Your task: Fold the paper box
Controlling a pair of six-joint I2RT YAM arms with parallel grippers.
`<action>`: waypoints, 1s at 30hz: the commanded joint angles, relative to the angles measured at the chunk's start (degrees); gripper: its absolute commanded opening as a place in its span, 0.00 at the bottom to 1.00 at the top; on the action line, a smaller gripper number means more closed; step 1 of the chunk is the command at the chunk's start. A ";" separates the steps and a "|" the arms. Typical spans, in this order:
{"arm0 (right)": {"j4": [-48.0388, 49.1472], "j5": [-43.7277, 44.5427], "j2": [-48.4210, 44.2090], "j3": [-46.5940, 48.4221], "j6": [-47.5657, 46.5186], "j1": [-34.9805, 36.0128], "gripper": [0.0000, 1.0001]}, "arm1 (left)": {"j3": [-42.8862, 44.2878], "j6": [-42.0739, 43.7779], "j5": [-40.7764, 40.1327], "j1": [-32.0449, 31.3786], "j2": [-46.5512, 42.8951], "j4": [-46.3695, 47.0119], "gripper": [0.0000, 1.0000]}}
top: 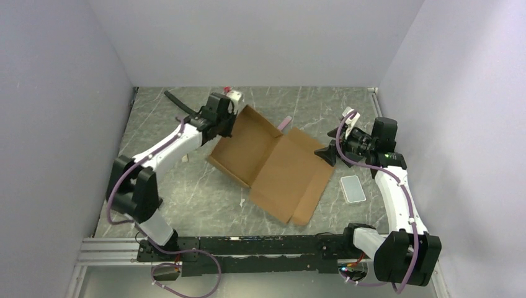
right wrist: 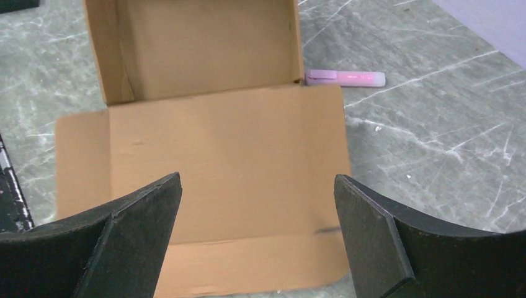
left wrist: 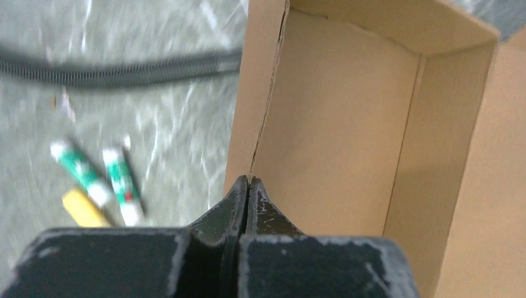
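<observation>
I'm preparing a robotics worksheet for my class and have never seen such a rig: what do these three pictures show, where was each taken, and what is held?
Two robot arms stand bolted at the near edge of a table. The wide picture looks down from above and behind them; the other two come from a camera on each wrist, so the black shapes at the bottom are that arm's own pincer. On the table lie a half-folded brown paper box, a pink marker, a grey lid, a black strap and small tubes. The left pincer is shut at the top edge of a raised box wall; whether it pinches cardboard is unclear. The right pincer is open over the flat flap, holding nothing.
</observation>
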 commanded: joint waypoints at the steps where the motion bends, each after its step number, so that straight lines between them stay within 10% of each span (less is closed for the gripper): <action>1: 1.07 -3.84 -0.31 2.58 2.51 -0.38 0.97 | -10.14 -20.66 -10.02 0.08 -10.26 0.19 0.00; 13: 8.34 2.69 14.10 1.69 21.34 -0.47 0.97 | -32.50 -42.15 -21.62 -2.03 -30.70 1.03 0.00; 30: 9.82 8.34 27.29 1.36 28.20 -0.38 0.94 | -34.73 -49.27 -27.42 -2.29 -20.73 -5.39 0.00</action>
